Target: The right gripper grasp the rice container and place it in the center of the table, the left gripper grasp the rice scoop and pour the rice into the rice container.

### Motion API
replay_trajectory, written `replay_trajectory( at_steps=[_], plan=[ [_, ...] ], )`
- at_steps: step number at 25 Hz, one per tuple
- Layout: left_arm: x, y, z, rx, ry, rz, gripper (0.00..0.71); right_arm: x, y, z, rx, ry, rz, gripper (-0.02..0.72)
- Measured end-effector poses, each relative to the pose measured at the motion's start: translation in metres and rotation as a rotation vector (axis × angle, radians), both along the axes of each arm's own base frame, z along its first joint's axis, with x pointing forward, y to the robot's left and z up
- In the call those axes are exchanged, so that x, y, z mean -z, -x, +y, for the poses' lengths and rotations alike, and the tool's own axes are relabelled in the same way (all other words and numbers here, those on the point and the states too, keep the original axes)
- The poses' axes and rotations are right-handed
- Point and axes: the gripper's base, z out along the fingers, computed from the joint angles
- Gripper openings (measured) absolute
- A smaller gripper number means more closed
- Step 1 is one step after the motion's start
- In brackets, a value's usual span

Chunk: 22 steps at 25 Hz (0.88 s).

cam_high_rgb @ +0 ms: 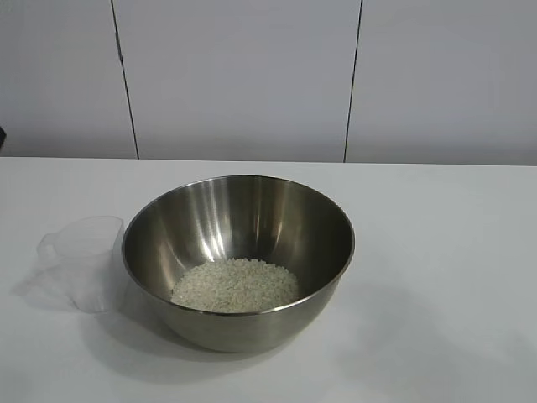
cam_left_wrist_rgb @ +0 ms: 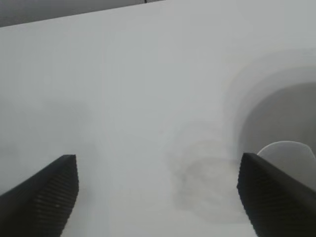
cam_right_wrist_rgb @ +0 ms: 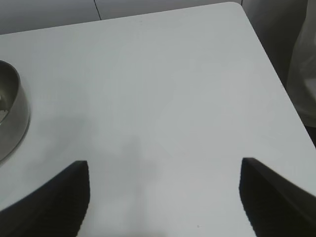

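Note:
The rice container (cam_high_rgb: 239,227), a large shiny steel bowl, stands on the white table (cam_high_rgb: 436,252) near its middle. A pale heap of rice (cam_high_rgb: 236,285) lies in its bottom. The rice scoop (cam_high_rgb: 84,262), a clear plastic cup, stands upright and empty against the bowl's left side. Only a dark tip of my left gripper shows in the exterior view, at its left edge. My left gripper (cam_left_wrist_rgb: 159,163) is open over bare table, with a blurred grey rounded shape (cam_left_wrist_rgb: 281,118) beside one finger. My right gripper (cam_right_wrist_rgb: 164,165) is open and empty over the table, and the bowl's wall (cam_right_wrist_rgb: 12,116) shows well off to one side.
The table's rounded corner and side edge (cam_right_wrist_rgb: 266,54) show in the right wrist view, with dark floor and a pale object (cam_right_wrist_rgb: 306,64) beyond. A white panelled wall (cam_high_rgb: 243,75) stands behind the table.

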Motion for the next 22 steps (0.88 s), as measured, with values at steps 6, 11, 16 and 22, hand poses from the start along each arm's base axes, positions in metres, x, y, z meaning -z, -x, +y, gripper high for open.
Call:
replay_trajectory(
  at_steps=[6, 11, 16, 22],
  plan=[
    [-0.087, -0.014, 0.019, -0.036, 0.088, -0.001, 0.633, 0.000, 0.000, 0.000, 0.000, 0.000, 0.000, 0.568],
    [-0.119, -0.006, 0.081, -0.215, 0.086, -0.036, 0.633, 0.000, 0.000, 0.000, 0.000, 0.000, 0.000, 0.568],
    [-0.131, 0.020, 0.135, -0.415, 0.061, -0.081, 0.633, 0.000, 0.000, 0.000, 0.000, 0.000, 0.000, 0.568],
    [-0.155, 0.048, 0.122, -0.392, 0.089, -0.159, 0.633, 0.000, 0.000, 0.000, 0.000, 0.000, 0.000, 0.568]
  ],
)
